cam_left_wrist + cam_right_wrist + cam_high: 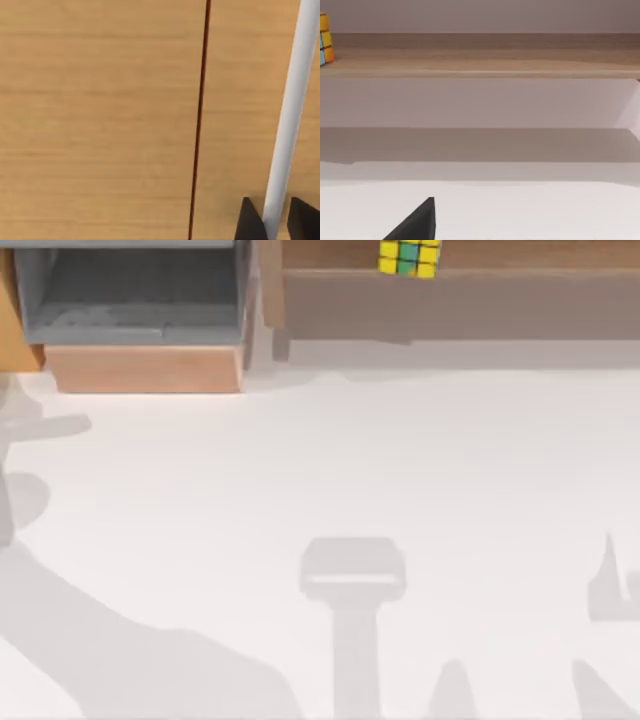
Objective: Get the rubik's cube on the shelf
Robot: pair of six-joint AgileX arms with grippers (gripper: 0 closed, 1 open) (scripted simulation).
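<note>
The rubik's cube (408,257), yellow squares with a few green ones, rests on the shelf (500,300) at the back right of the table; its edge also shows on the wooden plank (470,55) as the cube (324,40). My left gripper (276,222) hangs over a light wooden surface, its two dark fingertips (250,222) slightly apart with nothing held. A dark part of my right gripper (417,222) sits low over the white table, facing the shelf from a distance and well apart from the cube.
A grey box-like compartment (140,300) with a light wood front stands at the back left. The white tabletop (320,490) carries only arm shadows. A white bar (292,110) and a dark seam (200,115) cross the wood under the left wrist.
</note>
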